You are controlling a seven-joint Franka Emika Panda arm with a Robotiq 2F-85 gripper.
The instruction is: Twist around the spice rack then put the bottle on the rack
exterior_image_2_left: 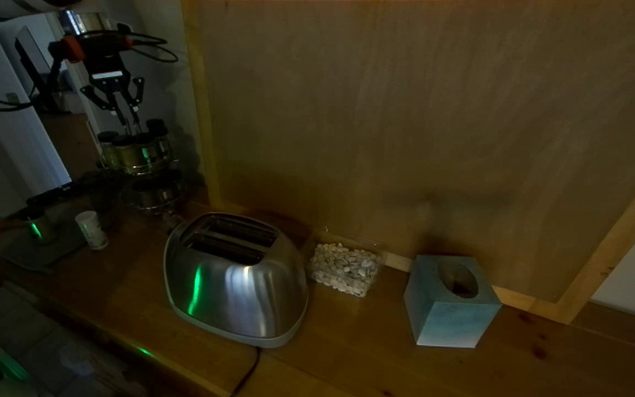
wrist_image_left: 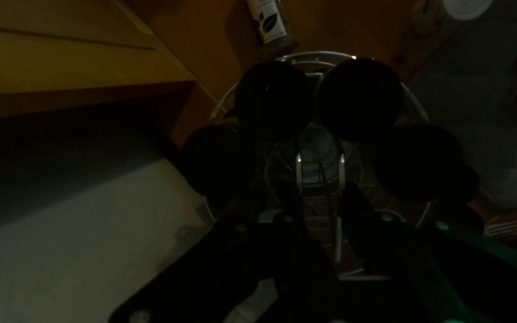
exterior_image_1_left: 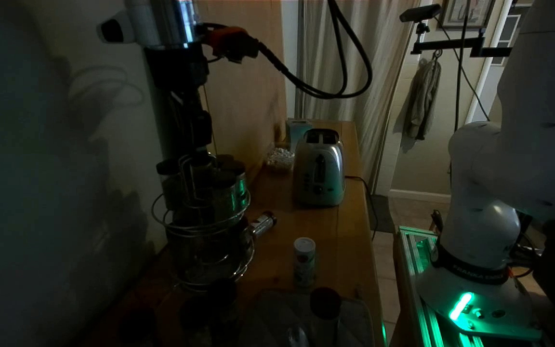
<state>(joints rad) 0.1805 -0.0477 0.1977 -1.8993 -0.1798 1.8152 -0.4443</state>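
A two-tier wire spice rack [exterior_image_1_left: 212,225] stands by the wall, with several dark-capped jars on its upper tier; it also shows in an exterior view [exterior_image_2_left: 149,170] and the wrist view [wrist_image_left: 317,53]. My gripper [exterior_image_2_left: 130,128] points down over its middle. In the wrist view the fingers [wrist_image_left: 320,195] press from outside on the two wires of the rack's handle [wrist_image_left: 341,172]. A white-capped bottle [exterior_image_1_left: 304,262] stands upright on the counter in both exterior views [exterior_image_2_left: 92,231]. A labelled bottle [exterior_image_1_left: 263,223] sticks out sideways by the lower tier [wrist_image_left: 271,24]. The picture is very dark.
A steel toaster [exterior_image_2_left: 235,292] stands along the counter, with a clear box of pebbles [exterior_image_2_left: 345,267] and a blue tissue box [exterior_image_2_left: 450,309] past it. Several dark-capped jars [exterior_image_1_left: 325,308] stand near a grey mat [exterior_image_2_left: 22,248]. A wall and a wooden panel [exterior_image_2_left: 405,110] border the counter.
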